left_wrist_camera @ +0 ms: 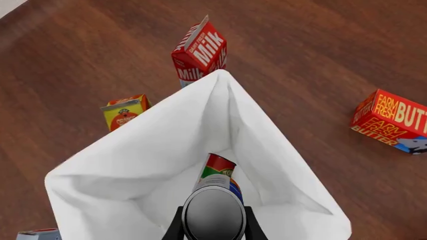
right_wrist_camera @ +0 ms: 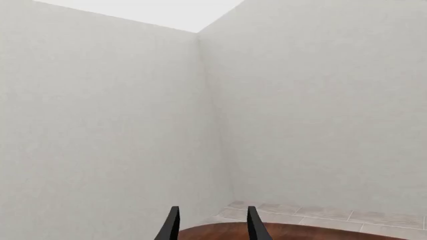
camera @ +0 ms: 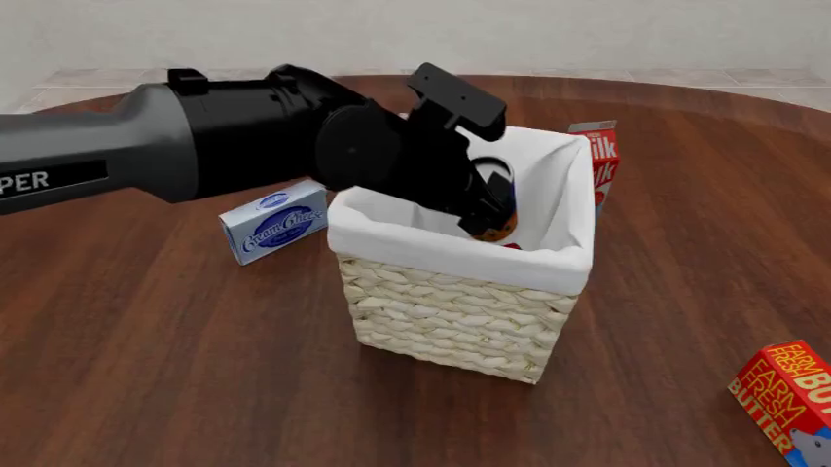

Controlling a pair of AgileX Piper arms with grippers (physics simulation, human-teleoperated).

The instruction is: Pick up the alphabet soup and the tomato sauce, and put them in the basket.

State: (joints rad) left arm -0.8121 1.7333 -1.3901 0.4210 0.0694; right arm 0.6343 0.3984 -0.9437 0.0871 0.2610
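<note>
The left pincer [left_wrist_camera: 213,227] is gripping the soup [left_wrist_camera: 214,212] over the basket [camera: 520,292], where the sauce [left_wrist_camera: 218,166] is already lying. Best lowering it inside before letting go. The right pincer [right_wrist_camera: 212,225] is idling apart, empty.

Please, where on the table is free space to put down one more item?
Free: the wide bare wood in front of the basket, between the cream cheese box and the butter box. Crowded: inside the basket, where the left gripper holds the alphabet soup above the tomato sauce.
</note>
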